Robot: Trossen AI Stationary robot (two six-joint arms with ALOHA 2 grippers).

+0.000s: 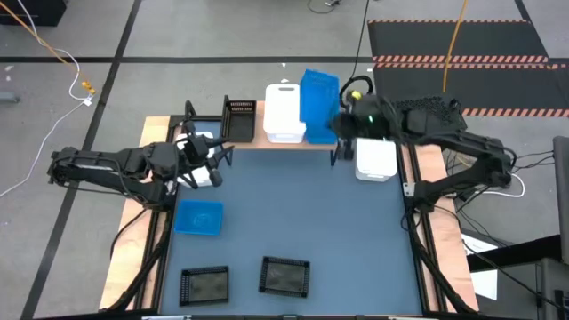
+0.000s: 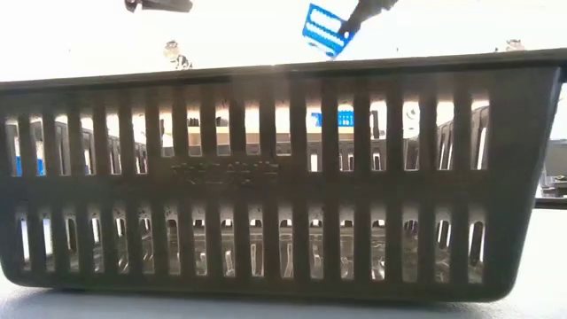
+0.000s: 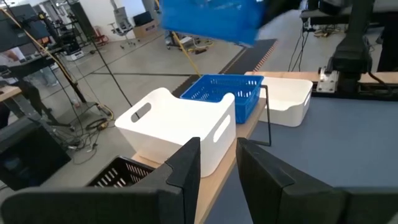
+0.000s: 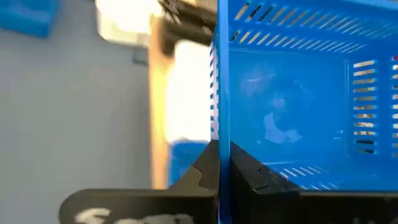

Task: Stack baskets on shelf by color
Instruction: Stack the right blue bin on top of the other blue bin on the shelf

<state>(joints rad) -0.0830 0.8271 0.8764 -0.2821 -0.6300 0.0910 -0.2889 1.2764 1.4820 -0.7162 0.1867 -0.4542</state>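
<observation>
The held blue basket, bright plastic with slotted walls, hangs tilted in the air above the shelf, over the shelf's right-hand part as the high view shows it. The right gripper is pressed together on one thin wall of it, one finger inside and one outside. In the left wrist view a second blue basket sits on the shelf directly below the raised one.

A white basket stands on the shelf just beside that blue one, and a black basket stands on the shelf's left part, apart from the white. Another white basket rests on the table off the shelf's right end. In front of the shelf the table mat lies mostly bare; a blue basket sits well forward of the shelf's left end, and two black baskets lie at the edge farthest from the shelf. One of the black baskets fills the low view.

The right arm reaches in from the shelf's right side, bent over its right end. The left gripper hovers just in front of the shelf's left end, its fingers parted with nothing between them, pointing towards the shelf.
</observation>
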